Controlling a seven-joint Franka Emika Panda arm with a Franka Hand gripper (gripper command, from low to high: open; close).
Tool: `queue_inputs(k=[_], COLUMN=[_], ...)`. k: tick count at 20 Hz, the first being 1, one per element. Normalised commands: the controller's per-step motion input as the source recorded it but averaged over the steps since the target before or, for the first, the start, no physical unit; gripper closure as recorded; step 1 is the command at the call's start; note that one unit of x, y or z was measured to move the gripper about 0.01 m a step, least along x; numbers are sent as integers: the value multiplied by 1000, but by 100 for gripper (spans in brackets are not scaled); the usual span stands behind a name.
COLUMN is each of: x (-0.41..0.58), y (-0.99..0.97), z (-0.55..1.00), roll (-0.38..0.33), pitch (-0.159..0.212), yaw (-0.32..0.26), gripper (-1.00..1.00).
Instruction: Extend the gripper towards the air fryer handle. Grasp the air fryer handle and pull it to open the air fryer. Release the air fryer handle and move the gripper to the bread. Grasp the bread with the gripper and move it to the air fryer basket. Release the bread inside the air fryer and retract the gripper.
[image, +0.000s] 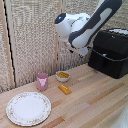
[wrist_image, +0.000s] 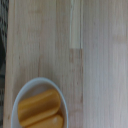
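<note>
The black air fryer (image: 110, 52) stands at the exterior view's right, its basket (image: 107, 65) pushed in and the handle (image: 106, 57) on its front. On the wooden table lies the orange-brown bread (image: 65, 89), in front of a small white bowl. The white arm hangs above the table between the bowl and the air fryer. Its gripper (image: 81, 51) shows as a dark end under the wrist, well above the bread and apart from the handle. The fingers are spread apart in the exterior view and do not appear in the wrist view.
A white bowl (image: 63, 76) (wrist_image: 40, 107) with orange-yellow contents sits behind the bread. A pink cup (image: 42, 81) stands at its left, and a patterned plate (image: 28, 108) lies near the table's front left. A slatted screen (image: 30, 35) backs the table (wrist_image: 100, 75).
</note>
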Motion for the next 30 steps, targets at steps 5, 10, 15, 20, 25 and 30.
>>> queue_inputs(k=[5, 10, 15, 20, 25, 30], x=[122, 59, 1, 0, 0, 0], y=[-605, -655, -700, -697, -730, -684], z=[-215, -278, -158, -109, -116, -82], roll=[-99, -55, -31, -64, -52, -32], pitch=[0, 0, 0, 1, 10, 0], yaw=[0, 0, 0, 62, 80, 122], gripper=[-100, -100, -100, -100, -100, -100])
